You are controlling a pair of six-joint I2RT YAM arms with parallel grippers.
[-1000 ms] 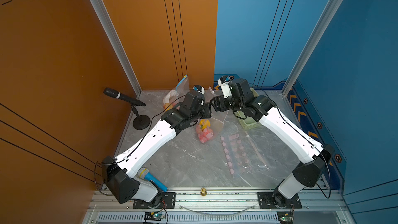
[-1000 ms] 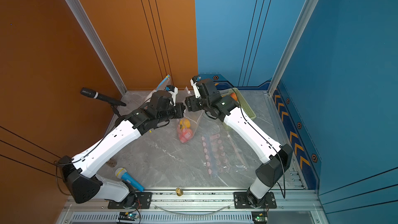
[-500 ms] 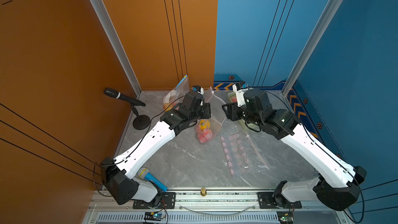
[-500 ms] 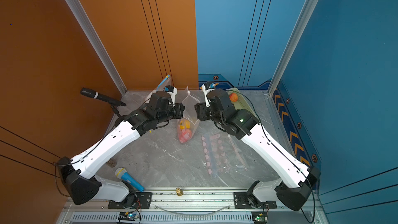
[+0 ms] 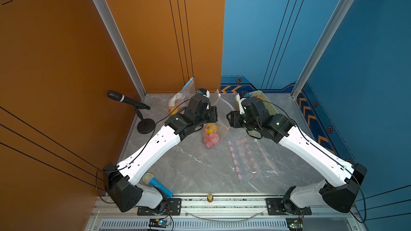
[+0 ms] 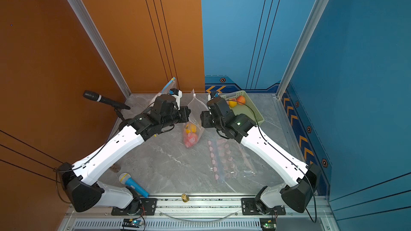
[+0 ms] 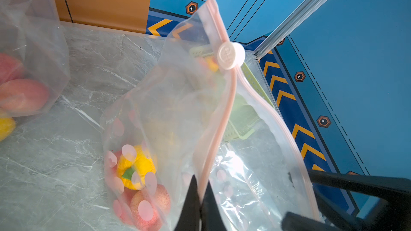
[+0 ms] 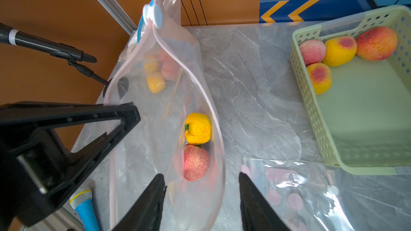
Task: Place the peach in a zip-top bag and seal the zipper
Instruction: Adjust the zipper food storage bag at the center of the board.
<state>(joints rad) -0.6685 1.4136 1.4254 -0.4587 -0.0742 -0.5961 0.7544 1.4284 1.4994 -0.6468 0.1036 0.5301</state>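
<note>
The pink peach (image 8: 195, 163) is round and speckled; it lies at the bottom of the clear zip-top bag (image 7: 178, 98), touching a yellow pepper (image 8: 198, 128); the bag has pink dots and a pink zip strip with a white slider (image 7: 230, 55) near one end; its mouth gapes open; its bottom rests on the grey surface (image 8: 255, 74); my left hand (image 7: 200, 198) is pinched tight on the zip strip and holds the top up; my right hand (image 8: 201, 175) is partly open and grips nothing; the bag's rim shows between its fingers; a second ago it was right up against my left hand, now there is a gap between them; my left hand has stayed put; more peaches sit in the green basket (image 8: 311, 107) nearby.
</note>
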